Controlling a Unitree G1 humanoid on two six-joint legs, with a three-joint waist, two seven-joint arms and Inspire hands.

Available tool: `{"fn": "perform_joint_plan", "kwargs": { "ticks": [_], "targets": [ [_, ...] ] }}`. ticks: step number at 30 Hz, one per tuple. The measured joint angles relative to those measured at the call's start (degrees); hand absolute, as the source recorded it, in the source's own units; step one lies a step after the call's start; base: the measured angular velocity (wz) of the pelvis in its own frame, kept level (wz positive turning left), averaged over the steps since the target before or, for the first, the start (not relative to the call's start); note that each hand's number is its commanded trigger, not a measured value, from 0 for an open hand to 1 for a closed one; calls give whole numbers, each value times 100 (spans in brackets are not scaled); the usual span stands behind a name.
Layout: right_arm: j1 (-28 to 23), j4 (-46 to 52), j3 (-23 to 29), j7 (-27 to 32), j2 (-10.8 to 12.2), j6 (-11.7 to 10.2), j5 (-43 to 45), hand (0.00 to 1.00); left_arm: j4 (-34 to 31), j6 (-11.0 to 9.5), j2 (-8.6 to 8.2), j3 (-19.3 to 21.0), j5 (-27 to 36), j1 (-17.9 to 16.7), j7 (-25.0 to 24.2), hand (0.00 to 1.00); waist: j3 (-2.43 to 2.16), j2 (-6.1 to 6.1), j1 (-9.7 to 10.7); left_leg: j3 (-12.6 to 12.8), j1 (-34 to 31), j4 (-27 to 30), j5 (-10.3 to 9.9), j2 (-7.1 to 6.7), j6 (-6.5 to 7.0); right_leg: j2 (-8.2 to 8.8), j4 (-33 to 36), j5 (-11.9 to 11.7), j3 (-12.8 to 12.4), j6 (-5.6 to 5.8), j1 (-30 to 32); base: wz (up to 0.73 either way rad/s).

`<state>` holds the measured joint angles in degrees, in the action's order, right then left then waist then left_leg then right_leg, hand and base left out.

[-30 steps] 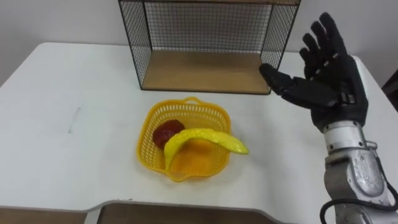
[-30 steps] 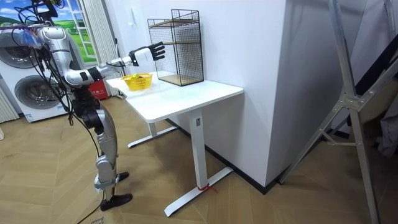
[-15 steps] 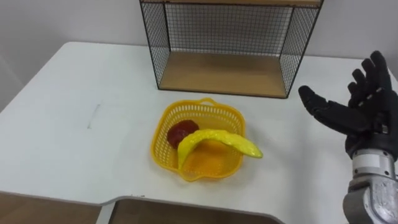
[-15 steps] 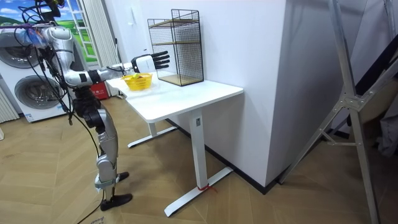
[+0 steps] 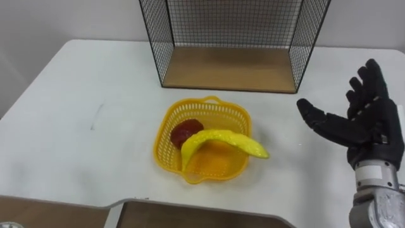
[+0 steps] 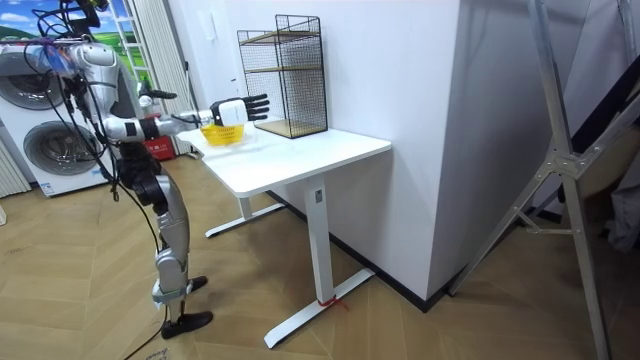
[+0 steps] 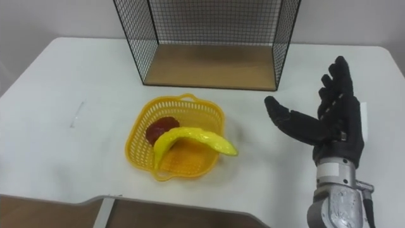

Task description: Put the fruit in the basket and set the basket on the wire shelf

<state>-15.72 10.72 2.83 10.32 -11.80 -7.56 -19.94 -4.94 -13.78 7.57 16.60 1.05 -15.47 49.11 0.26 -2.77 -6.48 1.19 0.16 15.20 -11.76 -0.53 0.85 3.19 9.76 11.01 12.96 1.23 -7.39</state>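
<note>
A yellow plastic basket stands on the white table in front of the wire shelf. A banana lies across the basket, its tip sticking out over the right rim. Beside the banana, a dark red fruit sits in the basket's left part. My right hand hovers open to the right of the basket, palm facing it and fingers spread, touching nothing. In the room view I stand at the table's end with the right hand beside the basket. My left hand shows small behind it.
The wire shelf has black mesh sides, an open front and a wooden floor board level with the table. In the room view it rises to a second level. Bare tabletop lies left and right of the basket. The table's near edge runs just below it.
My right hand has come down from beside the shelf's right front corner but is still above basket height. It remains open. The head view shifted slightly. The basket and fruit have not moved.
</note>
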Motion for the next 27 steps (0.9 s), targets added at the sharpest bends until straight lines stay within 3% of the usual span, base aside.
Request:
{"fn": "perform_joint_plan", "kwargs": {
  "ticks": [4,10,14,20,27],
  "targets": [
    [22,-149,-339,-274,76,-8,20,0,-55,-56,4,-761,849,45,-815,0,6,30,47,5,-55,25,-3,1,4,2,18,-1,-24,-1,53,1],
    [81,-343,-513,-542,98,-132,9,0,-51,-131,7,-1496,1440,45,-1870,0,45,148,218,32,-67,59,-3,3,6,0,1,-1,-56,-1,93,-1],
    [118,-707,-718,-583,94,-146,46,0,176,-130,17,-1916,1832,80,-2527,0,51,118,307,120,-111,124,-19,26,26,-9,74,-1,-168,0,147,-10],
    [172,-833,-904,-821,98,-146,6,0,502,-118,30,-2395,1971,129,-3365,0,53,107,349,249,-101,63,-18,73,23,-24,141,-6,-256,-8,246,-11],
    [269,-1061,-1047,-1159,247,-175,-10,0,901,-116,29,-2503,1941,147,-4019,0,63,124,439,340,-44,20,-18,87,22,-29,189,-7,-353,-10,273,-8]
  ]
}}
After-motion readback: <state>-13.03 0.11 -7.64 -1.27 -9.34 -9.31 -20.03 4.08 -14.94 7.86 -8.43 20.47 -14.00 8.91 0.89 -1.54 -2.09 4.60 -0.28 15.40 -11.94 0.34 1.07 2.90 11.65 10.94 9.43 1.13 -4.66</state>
